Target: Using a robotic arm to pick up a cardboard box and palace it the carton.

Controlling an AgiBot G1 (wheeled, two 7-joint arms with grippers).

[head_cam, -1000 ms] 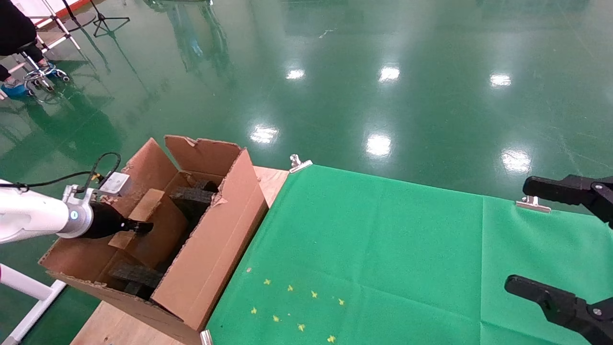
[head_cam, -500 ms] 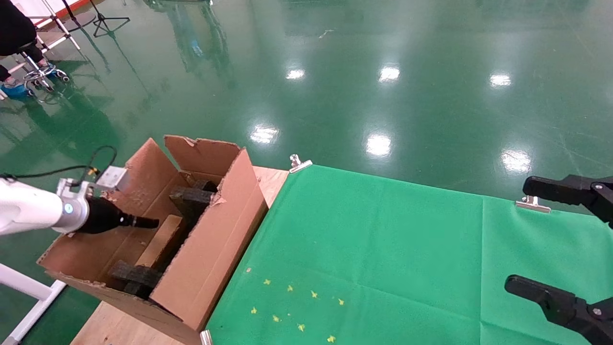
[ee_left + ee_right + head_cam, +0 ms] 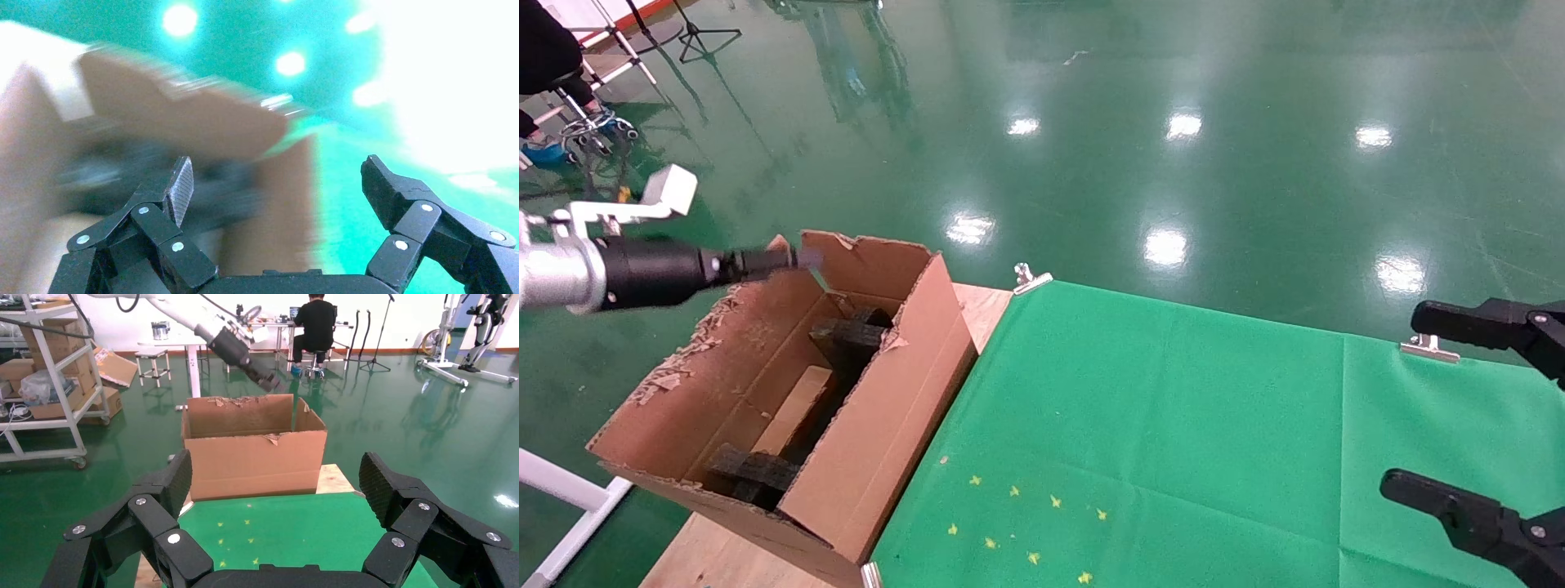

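The small brown cardboard box [image 3: 795, 400] lay inside the large torn-flapped brown carton [image 3: 878, 433] (between black foam inserts [image 3: 846, 335]) at the bench's left edge; the white-and-silver robotic arm's left hand [image 3: 275, 184] hovered above, spread and empty. The right hand [image 3: 275, 478] stood spread over the bench's right edge.

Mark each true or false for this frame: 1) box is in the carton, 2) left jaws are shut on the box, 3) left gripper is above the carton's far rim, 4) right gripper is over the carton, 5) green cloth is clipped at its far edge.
1) The box lies in the carton: true; it sits between the black foam inserts.
2) Left jaws shut on the box: false. The left gripper is open and holds nothing.
3) Left gripper above the carton's far rim: true.
4) Right gripper over the carton: false. It is open over the green cloth, away from the carton.
5) Cloth clipped at its far edge: true; a metal clip shows at the corner.
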